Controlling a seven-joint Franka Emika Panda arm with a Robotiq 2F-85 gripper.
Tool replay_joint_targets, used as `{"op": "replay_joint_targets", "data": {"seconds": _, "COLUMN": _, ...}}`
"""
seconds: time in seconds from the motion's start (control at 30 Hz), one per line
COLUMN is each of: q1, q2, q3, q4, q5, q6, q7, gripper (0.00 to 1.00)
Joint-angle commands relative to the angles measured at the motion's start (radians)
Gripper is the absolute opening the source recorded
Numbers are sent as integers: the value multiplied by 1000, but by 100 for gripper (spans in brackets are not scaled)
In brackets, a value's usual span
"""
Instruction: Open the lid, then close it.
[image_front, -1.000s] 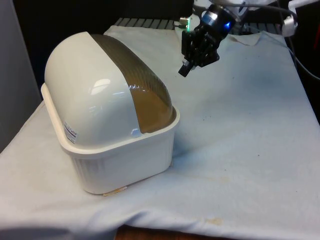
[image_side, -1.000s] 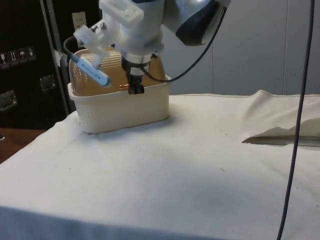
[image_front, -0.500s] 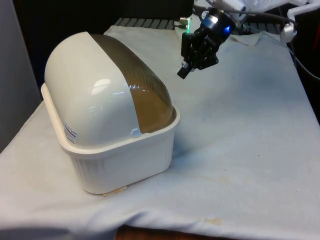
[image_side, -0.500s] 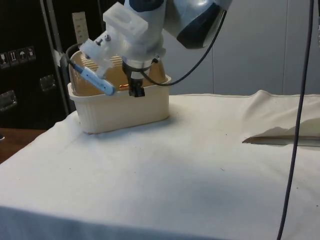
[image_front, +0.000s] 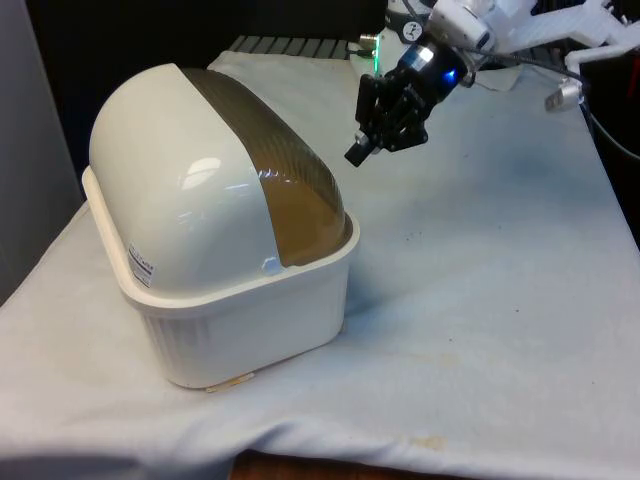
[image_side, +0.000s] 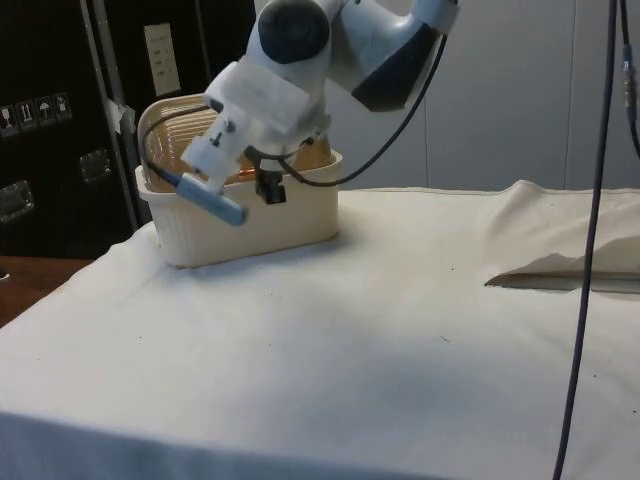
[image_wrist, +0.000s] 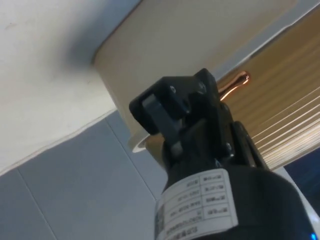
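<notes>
Cream bread box (image_front: 240, 300) standing on the white-clothed surface (image_front: 480, 300) toward the front view's left, its ribbed amber roll lid (image_front: 270, 160) down and shut over the base. Copper handle (image_wrist: 234, 84) showing at the lid's lower edge. Black pincer (image_front: 357, 152) tilted, hanging in the air just beside the box, close to the handle but not touching it. Fingers (image_wrist: 165, 112) pressed together, gripping nothing. In the side view, pincer (image_side: 270, 190) in front of the box's wall (image_side: 250, 215).
</notes>
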Motion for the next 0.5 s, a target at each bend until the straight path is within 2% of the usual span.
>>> {"op": "replay_joint_targets", "data": {"seconds": 0.0, "q1": 4, "q2": 10, "q3": -1, "q4": 11, "q5": -19, "q6": -15, "q7": 20, "gripper": 0}}
{"op": "replay_joint_targets", "data": {"seconds": 0.07, "q1": 0, "q2": 10, "q3": 3, "q4": 7, "q5": -10, "q6": -16, "q7": 14, "gripper": 0}}
{"op": "replay_joint_targets", "data": {"seconds": 0.1, "q1": 4, "q2": 19, "q3": 2, "q4": 17, "q5": -28, "q6": -29, "q7": 31, "gripper": 0}}
{"op": "replay_joint_targets", "data": {"seconds": 0.33, "q1": 6, "q2": 51, "q3": 6, "q4": 40, "q5": -61, "q6": -80, "q7": 81, "gripper": 0}}
{"op": "replay_joint_targets", "data": {"seconds": 0.37, "q1": 3, "q2": 45, "q3": 8, "q4": 32, "q5": -50, "q6": -77, "q7": 71, "gripper": 0}}
{"op": "replay_joint_targets", "data": {"seconds": 0.47, "q1": 8, "q2": 69, "q3": 8, "q4": 53, "q5": -75, "q6": -102, "q7": 108, "gripper": 0}}
